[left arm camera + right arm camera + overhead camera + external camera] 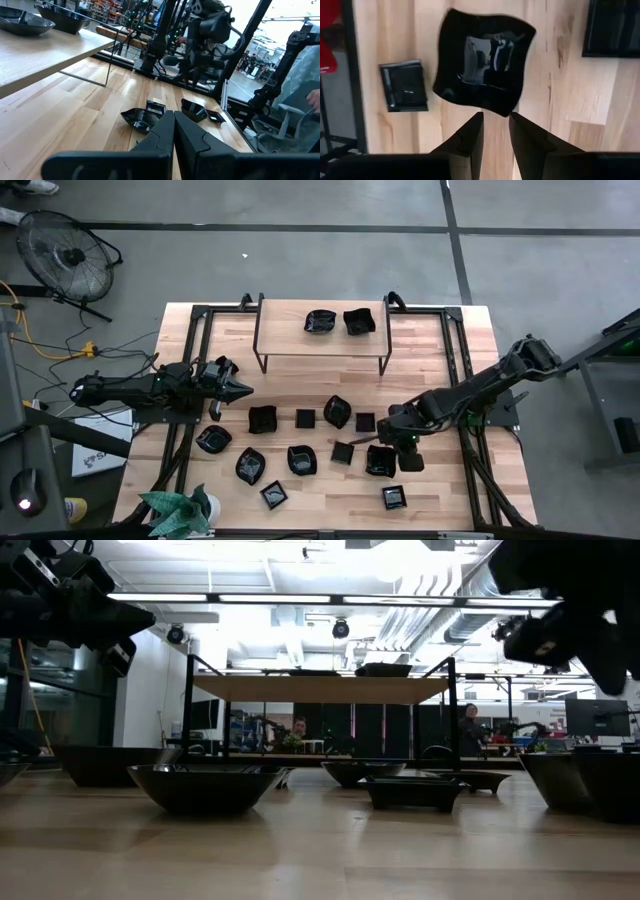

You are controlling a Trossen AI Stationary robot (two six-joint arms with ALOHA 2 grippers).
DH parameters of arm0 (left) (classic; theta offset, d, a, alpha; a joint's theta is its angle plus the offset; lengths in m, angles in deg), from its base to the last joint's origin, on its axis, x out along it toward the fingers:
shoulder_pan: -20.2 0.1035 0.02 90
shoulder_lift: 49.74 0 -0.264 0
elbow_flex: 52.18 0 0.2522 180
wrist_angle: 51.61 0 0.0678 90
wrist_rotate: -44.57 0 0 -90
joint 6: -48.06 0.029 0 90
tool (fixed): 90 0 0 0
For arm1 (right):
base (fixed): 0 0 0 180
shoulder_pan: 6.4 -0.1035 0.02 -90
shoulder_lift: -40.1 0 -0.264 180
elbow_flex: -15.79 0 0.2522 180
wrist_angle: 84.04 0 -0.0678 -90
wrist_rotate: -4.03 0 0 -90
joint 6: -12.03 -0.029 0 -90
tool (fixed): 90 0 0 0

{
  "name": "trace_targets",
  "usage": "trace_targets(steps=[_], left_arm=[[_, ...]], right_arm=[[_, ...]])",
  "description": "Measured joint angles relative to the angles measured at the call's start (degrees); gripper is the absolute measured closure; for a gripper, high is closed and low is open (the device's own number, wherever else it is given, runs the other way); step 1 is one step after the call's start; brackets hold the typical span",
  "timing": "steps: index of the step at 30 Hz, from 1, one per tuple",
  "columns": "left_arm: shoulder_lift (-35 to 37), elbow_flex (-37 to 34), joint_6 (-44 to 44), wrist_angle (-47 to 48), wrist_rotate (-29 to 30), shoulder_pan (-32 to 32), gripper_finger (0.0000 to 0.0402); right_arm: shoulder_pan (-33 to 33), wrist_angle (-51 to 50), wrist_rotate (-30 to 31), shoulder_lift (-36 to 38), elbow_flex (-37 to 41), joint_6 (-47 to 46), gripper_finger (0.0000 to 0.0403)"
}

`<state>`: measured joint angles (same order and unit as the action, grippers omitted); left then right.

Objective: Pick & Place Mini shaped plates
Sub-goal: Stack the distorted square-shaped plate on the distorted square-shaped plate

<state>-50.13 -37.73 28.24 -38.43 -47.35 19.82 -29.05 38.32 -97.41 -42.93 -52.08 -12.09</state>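
We are watching the right gripper hanging above the wooden table, its two fingers standing a narrow gap apart and holding nothing; a glossy black wavy-edged dish is lying on the table just past the fingertips; a small square plate is lying on the table under the gripper and off to one side of the wavy-edged dish; the left gripper is hovering with its jaws clenched together and holding nothing; ahead of its tips, several more black plates are sitting spread out on the table; off to its side, two further plates are resting side by side on the raised shelf.
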Motion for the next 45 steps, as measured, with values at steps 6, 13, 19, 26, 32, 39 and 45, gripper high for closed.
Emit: trace_targets(steps=[6,13,19,26,32,39,45], left_arm=[[0.0,0.0,0.0,0.0,0.0,0.0,0.04],[0.0,0.0,0.0,0.0,0.0,0.0,0.04],[0.0,0.0,0.0,0.0,0.0,0.0,0.04],[0.0,0.0,0.0,0.0,0.0,0.0,0.04],[0.0,0.0,0.0,0.0,0.0,0.0,0.04],[0.0,0.0,0.0,0.0,0.0,0.0,0.04],[0.0,0.0,0.0,0.0,0.0,0.0,0.04]], right_arm=[[0.2,4.2,-0.7,-0.6,3.0,-2.5,0.0315],[0.1,0.1,3.0,-1.8,3.4,-31.0,0.0315],[-3.7,-0.4,3.3,-1.8,3.4,-59.4,0.0315],[-7.6,0.5,5.4,-1.8,3.4,-70.8,0.0315],[-9.6,3.0,8.7,-2.0,3.4,-78.1,0.0315],[-10.5,6.1,9.3,-4.8,3.4,-78.9,0.0315],[-10.8,6.7,11.5,-5.3,3.4,-79.5,0.0315]])
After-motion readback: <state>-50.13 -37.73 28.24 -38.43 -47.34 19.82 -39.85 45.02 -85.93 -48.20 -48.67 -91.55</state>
